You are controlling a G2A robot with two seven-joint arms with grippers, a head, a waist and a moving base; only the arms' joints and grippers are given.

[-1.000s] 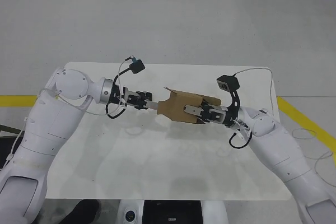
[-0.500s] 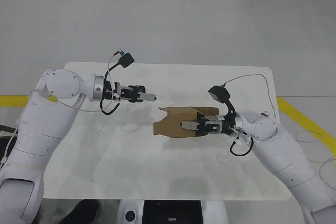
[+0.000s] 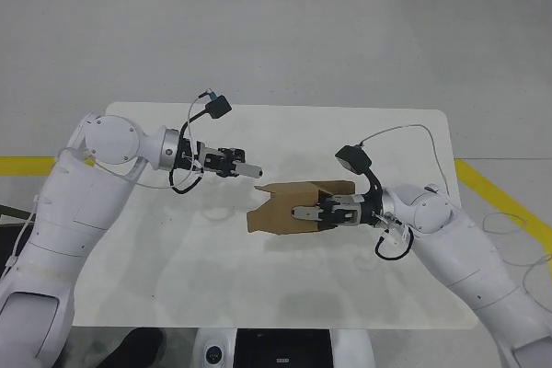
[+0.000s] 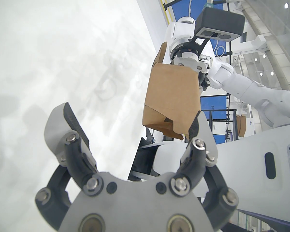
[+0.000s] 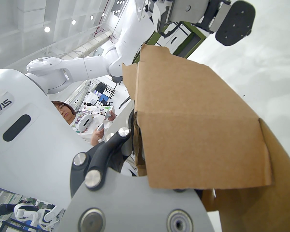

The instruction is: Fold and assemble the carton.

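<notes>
The carton (image 3: pixel 285 208), at the centre of the top view, is opened into a sleeve with its end flaps still loose, so closing them remains. The right claw (image 3: pixel 304 212) is clamped on its right end. The left claw (image 3: pixel 255 171), jaws apart, sits just to its upper left, nearer than half a second ago. The carton has shifted slightly to the lower left.

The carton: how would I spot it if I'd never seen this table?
Start at the white table. Near its middle, the right gripper holds the carton. It is the only brown cardboard thing at the table, a part-folded box with loose flaps.
</notes>
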